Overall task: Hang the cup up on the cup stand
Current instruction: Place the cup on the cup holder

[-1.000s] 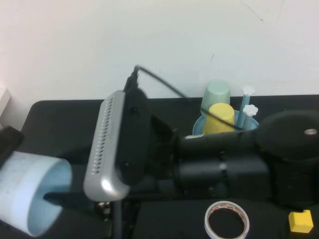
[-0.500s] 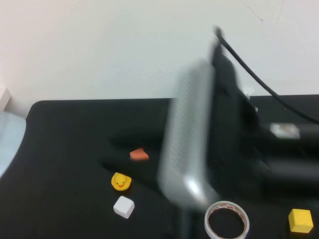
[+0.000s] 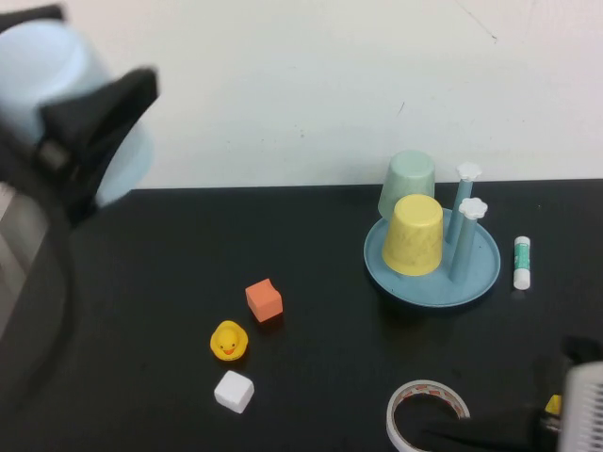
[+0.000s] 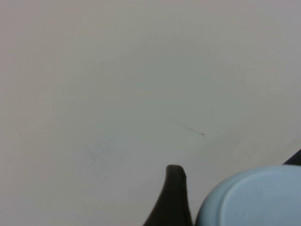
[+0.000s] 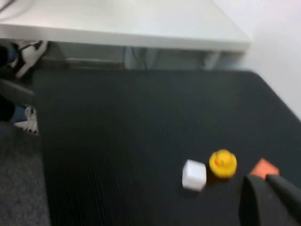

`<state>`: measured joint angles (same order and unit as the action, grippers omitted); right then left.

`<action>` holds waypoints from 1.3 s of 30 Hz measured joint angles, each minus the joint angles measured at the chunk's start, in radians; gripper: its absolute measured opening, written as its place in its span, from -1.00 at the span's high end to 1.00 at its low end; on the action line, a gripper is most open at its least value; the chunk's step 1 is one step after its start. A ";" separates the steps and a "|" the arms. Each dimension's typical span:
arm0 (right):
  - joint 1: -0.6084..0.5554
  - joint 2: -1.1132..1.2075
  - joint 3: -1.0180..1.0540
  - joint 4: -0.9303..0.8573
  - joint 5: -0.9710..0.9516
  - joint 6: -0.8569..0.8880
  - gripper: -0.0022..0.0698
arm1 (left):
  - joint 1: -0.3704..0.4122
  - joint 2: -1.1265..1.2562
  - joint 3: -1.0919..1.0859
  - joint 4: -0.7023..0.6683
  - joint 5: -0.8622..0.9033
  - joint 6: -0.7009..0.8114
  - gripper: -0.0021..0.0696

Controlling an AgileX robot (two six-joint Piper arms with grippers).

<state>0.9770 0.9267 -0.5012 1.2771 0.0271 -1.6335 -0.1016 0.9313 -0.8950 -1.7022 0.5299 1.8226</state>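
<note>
My left gripper [image 3: 89, 118] is raised high at the far left, close to the camera, and is shut on the light blue cup [image 3: 52, 66]. In the left wrist view the cup's base [image 4: 256, 200] sits between the dark fingers [image 4: 174, 197] against the white wall. The blue cup stand [image 3: 480, 282] is on the table at the right. It holds an upturned yellow cup [image 3: 415, 235] and a pale green cup [image 3: 407, 182], and two white-capped pegs [image 3: 471, 209] stand bare. My right gripper [image 5: 273, 195] is shut and empty, low at the front right corner.
An orange cube [image 3: 264, 300], a yellow duck [image 3: 227, 341] and a white cube [image 3: 234, 391] lie mid-left on the black table. A tape roll [image 3: 429, 414] is at the front, a glue stick [image 3: 522, 262] lies right of the stand, and a yellow cube [image 3: 553, 405] is partly hidden.
The right arm, which filled the high view, has drawn back to the front right corner. My left gripper has lifted the cup from the lower left to the upper left.
</note>
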 joint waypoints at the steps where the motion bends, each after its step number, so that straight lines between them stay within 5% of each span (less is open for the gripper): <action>1: 0.000 -0.024 0.029 0.024 -0.018 0.000 0.94 | 0.000 0.039 -0.030 0.002 0.006 -0.026 -0.62; 6: 0.000 -0.118 0.122 0.155 -0.056 0.000 0.94 | -0.079 0.228 -0.189 0.004 -0.011 -0.113 -0.62; 15: 0.000 -0.162 0.142 0.210 0.029 0.000 0.94 | -0.428 0.576 -0.489 -0.004 -0.291 -0.135 -0.62; 19: 0.000 -0.172 0.142 0.173 0.074 0.000 0.94 | -0.517 0.752 -0.643 -0.006 -0.334 -0.146 -0.62; 31: 0.000 -0.262 0.168 0.091 -0.073 0.000 0.94 | -0.551 1.260 -1.131 -0.010 -0.351 -0.148 -0.62; 39: 0.000 -0.262 0.274 0.406 -0.334 -0.196 0.94 | -0.551 1.512 -1.386 -0.011 -0.351 -0.148 -0.62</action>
<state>0.9770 0.6651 -0.2276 1.6836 -0.3065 -1.8299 -0.6530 2.4434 -2.2810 -1.7127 0.1786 1.6746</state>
